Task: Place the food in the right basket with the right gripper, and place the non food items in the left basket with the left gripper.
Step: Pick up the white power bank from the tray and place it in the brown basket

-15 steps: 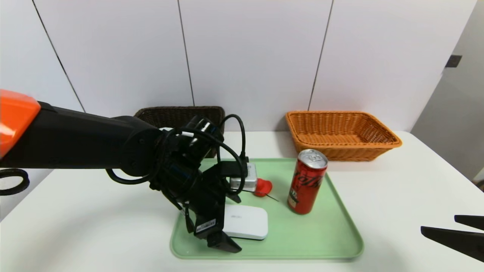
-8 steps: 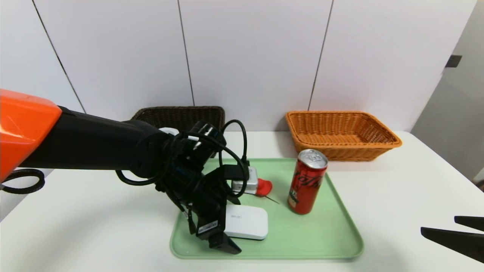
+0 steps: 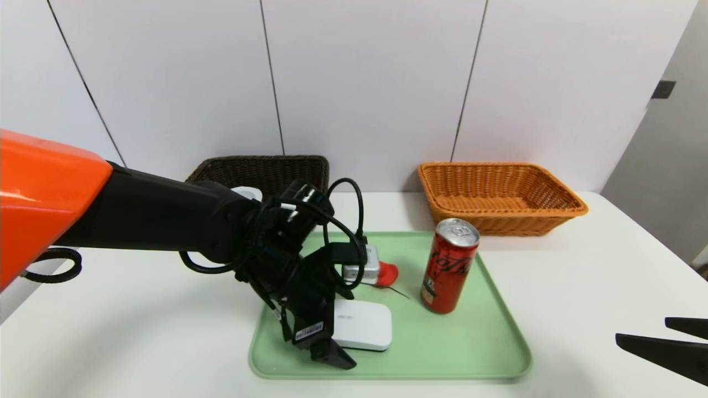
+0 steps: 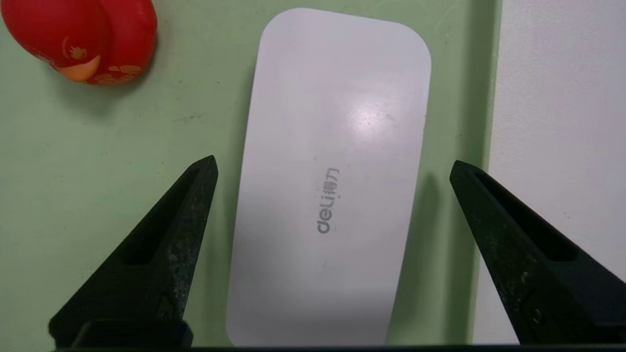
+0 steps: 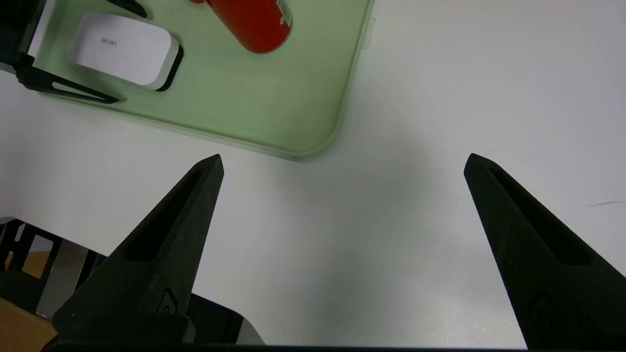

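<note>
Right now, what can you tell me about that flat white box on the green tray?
The white box is flat, a rounded rectangle with smooth, slightly glossy plastic-looking top and grey "deli" lettering. It lies flat near the front left corner of the green tray, closed. The left gripper hangs over it, fingers spread on both sides, not touching. A red rubber duck sits apart nearby.

You've got a smooth white plastic box [image 4: 332, 181] with a soft sheen, a glossy rubbery red duck [image 4: 80, 39], and a shiny metal can [image 3: 449, 265] with a silver top. The green tray [image 3: 475, 342] looks matt plastic, both baskets [image 3: 500, 196] are rough woven wicker, and the left pincer [image 4: 332, 168] is grainy matt black.
</note>
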Controlling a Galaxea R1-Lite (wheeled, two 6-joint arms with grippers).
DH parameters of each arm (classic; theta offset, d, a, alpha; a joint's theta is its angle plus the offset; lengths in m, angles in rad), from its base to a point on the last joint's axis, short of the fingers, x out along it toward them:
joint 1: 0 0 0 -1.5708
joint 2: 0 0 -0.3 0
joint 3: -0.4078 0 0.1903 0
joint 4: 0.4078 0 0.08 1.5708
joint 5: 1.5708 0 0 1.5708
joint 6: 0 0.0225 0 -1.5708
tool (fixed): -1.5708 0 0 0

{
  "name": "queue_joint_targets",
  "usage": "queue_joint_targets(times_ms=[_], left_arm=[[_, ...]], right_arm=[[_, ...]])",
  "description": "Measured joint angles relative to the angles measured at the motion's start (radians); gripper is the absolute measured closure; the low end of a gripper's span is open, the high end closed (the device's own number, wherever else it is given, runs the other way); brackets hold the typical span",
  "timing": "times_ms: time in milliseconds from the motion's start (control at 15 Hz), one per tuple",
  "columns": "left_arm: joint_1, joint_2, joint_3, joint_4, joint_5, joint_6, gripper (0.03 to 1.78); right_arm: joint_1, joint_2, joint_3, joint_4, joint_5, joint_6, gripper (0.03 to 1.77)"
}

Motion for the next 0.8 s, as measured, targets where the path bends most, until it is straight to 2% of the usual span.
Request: queue_joint_targets(times_ms=[200,267,600,800], left_arm=[[-0.001,0.007,0.007,-0.012,0.015,-0.002,0.70],[-0.001,0.008,0.009,-0.013,0.015,-0.002,0.77],[0.001,-0.015,0.013,-0.010,0.021,-0.005,0.80],[0.006,-0.071,0.005,-0.019,0.026,-0.049,0.80]], right_arm=[[0.000,-0.005,0.000,0.000,0.000,0.000,0.10],[0.000,-0.007,0.000,0.000,0.000,0.000,0.10],[0.000,-0.011,0.000,0.000,0.000,0.000,0.10],[0.000,-0.013,0.000,0.000,0.000,0.000,0.10]])
